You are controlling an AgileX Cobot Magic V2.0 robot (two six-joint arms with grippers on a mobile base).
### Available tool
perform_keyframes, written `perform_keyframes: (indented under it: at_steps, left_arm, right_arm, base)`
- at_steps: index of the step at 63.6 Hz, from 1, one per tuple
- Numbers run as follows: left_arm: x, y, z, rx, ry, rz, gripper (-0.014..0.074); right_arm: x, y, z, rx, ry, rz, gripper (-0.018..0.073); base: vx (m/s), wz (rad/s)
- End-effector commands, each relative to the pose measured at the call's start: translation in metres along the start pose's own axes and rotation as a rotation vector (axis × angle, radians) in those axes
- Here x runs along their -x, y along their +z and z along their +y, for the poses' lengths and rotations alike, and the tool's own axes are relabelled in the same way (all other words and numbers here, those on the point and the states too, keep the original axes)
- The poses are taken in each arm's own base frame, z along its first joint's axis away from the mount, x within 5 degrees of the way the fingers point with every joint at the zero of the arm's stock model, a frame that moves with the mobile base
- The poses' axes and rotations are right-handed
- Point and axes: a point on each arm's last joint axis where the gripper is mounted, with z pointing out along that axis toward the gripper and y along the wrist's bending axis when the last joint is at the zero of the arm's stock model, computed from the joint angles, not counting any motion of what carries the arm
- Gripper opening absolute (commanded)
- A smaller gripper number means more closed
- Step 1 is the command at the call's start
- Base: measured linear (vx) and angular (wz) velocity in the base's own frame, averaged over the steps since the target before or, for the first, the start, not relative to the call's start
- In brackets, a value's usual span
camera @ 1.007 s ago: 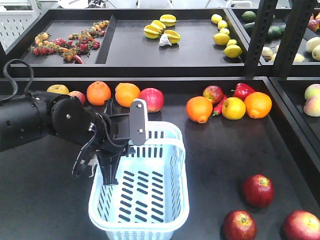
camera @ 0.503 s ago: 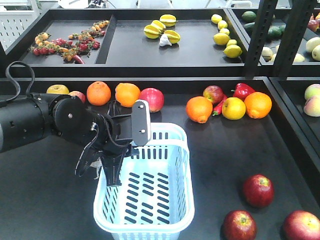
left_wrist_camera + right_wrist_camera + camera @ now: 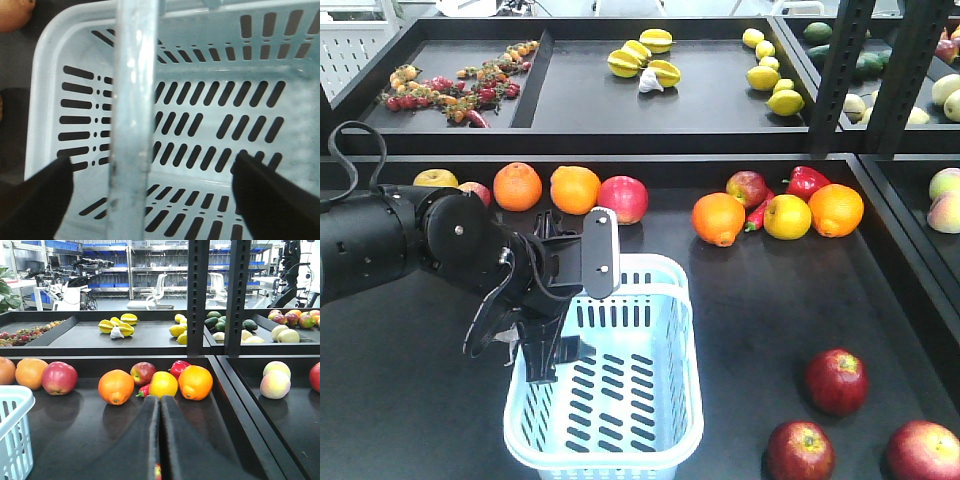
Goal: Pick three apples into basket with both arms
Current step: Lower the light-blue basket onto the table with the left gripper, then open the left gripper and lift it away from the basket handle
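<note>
Matte black shelf (image 3: 800,300), slotted plastic basket (image 3: 696,400), left tool (image 3: 151,160) spread astride its handle (image 3: 132,100), right tool (image 3: 160,402) closed

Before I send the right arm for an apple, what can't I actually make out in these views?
Right gripper: missing from the front view, so its place relative to the apples is unknown.
Rightmost apple: cut off by the front view's bottom edge.
Basket floor: partly covered by the blurred handle in the left wrist view.
</note>
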Motion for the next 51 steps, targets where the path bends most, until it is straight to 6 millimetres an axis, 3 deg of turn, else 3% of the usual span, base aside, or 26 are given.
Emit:
perform_keyframes:
  at_steps: [1,14,26,37,51]
  left_arm:
    - [0.013,-0.031,0.005,0.072,-0.003,-0.070,0.0693]
    - [0.016,-0.069,-0.005,0.053,-0.033,-0.081,0.0678]
    - [0.016,-0.123,-0.012,0.185,-0.112,-0.097,0.0662]
    - [0.006,-0.180,-0.021,0.373,-0.357,-0.124,0.0639]
    - [-0.015,-0.233,-0.039,0.539,-0.737,-0.153,0.0606]
  right_arm:
    - [0.002,0.000,0.000,0.003,-0.012,-0.057,-0.0009]
    - [0.002,0.000,0.000,0.003,-0.012,-0.057,-0.0009]
    - [0.002,0.000,0.000,0.003,-0.012,-0.057,-0.0009]
    - [0.002,0.000,0.000,0.003,-0.012,-0.057,-0.0009]
    - [0.002,0.000,0.000,0.003,-0.012,-0.057,-0.0009]
  base:
    - [0.00,0.00]
    - [0.00,0.00]
    - [0.00,0.00]
    - [0.00,0.00]
    - [0.00,0.00]
